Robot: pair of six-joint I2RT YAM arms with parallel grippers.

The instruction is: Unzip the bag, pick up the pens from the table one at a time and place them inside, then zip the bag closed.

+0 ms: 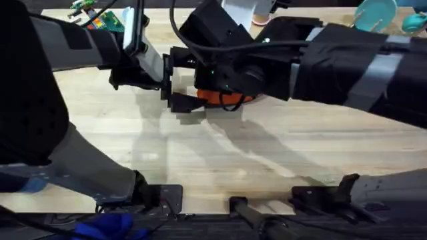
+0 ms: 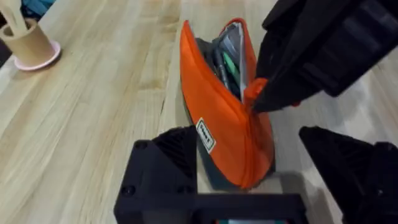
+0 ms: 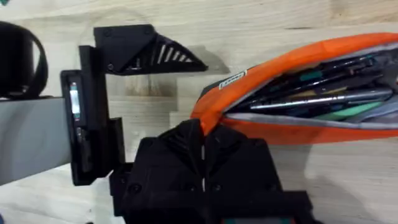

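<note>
The orange bag (image 2: 217, 118) lies on the table (image 2: 112, 93) with its zipper open along most of its length. Inside it lie the pens (image 3: 311, 99), one silver and one dark, among green items. My right gripper (image 3: 202, 132) is shut on the zipper pull at the bag's still-closed end, seen from the left wrist as black fingers (image 2: 292, 74) pinching the orange tab. My left gripper (image 2: 247, 140) is open and straddles that same end, both fingers standing apart from the fabric. In the overhead view both grippers meet at the bag (image 1: 227, 99).
A beige cup (image 2: 28, 40) on a pink coaster stands at the table's far edge. A teal object (image 1: 377, 13) sits at the far right and colourful small items (image 1: 100, 17) at the far left. Bare planks stretch in front of the bag.
</note>
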